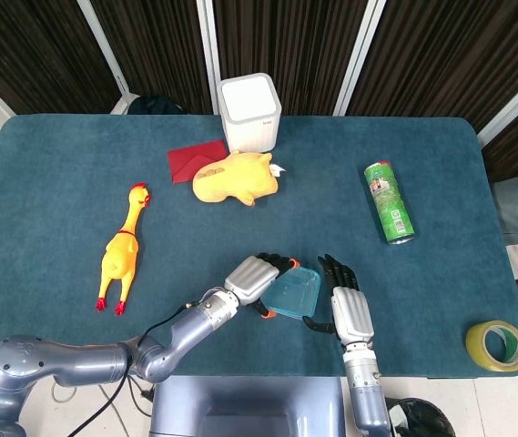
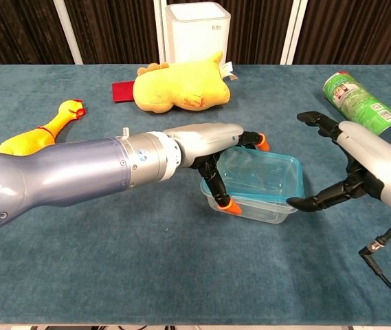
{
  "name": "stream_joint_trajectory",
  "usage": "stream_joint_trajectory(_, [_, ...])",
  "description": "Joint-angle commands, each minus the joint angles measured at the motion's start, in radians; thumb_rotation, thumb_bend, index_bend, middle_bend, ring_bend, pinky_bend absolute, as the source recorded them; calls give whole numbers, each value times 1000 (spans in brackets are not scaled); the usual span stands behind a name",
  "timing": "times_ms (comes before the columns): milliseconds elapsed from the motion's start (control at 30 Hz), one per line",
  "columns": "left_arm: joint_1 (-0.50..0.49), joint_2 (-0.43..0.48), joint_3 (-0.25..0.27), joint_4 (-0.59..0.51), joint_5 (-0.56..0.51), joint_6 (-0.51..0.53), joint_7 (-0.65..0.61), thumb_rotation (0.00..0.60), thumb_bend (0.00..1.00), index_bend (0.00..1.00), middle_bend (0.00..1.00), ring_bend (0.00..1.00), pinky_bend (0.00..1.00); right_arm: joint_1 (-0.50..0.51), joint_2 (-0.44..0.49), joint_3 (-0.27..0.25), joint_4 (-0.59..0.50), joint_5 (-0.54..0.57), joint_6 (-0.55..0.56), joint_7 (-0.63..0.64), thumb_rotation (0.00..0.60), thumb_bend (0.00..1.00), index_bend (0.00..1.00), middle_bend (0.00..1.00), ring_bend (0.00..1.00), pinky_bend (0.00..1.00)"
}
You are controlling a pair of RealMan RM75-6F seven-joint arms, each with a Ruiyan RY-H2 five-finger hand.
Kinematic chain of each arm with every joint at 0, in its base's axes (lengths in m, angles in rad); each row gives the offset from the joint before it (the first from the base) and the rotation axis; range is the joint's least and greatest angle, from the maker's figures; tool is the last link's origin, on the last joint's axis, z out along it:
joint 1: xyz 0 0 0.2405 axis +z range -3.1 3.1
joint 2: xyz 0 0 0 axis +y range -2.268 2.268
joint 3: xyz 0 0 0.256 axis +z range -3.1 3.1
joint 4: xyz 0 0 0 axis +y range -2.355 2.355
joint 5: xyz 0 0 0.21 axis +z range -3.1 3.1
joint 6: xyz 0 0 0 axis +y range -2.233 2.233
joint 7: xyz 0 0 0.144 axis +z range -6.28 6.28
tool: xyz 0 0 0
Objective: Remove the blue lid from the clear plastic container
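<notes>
The clear plastic container [image 2: 253,196] with its blue lid [image 2: 260,172] sits near the table's front edge, slightly tilted, and shows in the head view as container [image 1: 293,293]. My left hand [image 2: 205,144] grips its left side, with orange-tipped fingers over the near and far edges; the same left hand [image 1: 251,277] shows from above. My right hand [image 2: 353,165] stands just right of the container with fingers spread, its thumb tip close to the lower right corner. Whether it touches is unclear. From above, the right hand [image 1: 350,309] holds nothing.
A yellow plush toy [image 2: 181,86], a red cloth [image 1: 190,159] and a white box [image 1: 250,111] lie at the back. A rubber chicken [image 2: 34,137] lies to the left, a green can [image 2: 363,110] to the right. A tape roll [image 1: 496,346] rests at the front right corner.
</notes>
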Motion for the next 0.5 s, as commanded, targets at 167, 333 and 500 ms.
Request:
stream_joint_trajectory(167, [2,2,1,2,-3,4,-5,600,131,262,353,385,609,2,-1,8,1,7,-2,1,600,322,0,0,0,0])
stream_joint_trajectory(333, [7,4,-18,-10,-12,13,-31,600,131,262,340,372,597,2,5,4,6,15,-9,-2,600,322,0,0,0,0])
stream_joint_trajectory(500, [6,11,-19,-18,-4,8,-44,600,131,262,340,372,597,2,8,-3,16,0,-9,6,600,323,0,0,0,0])
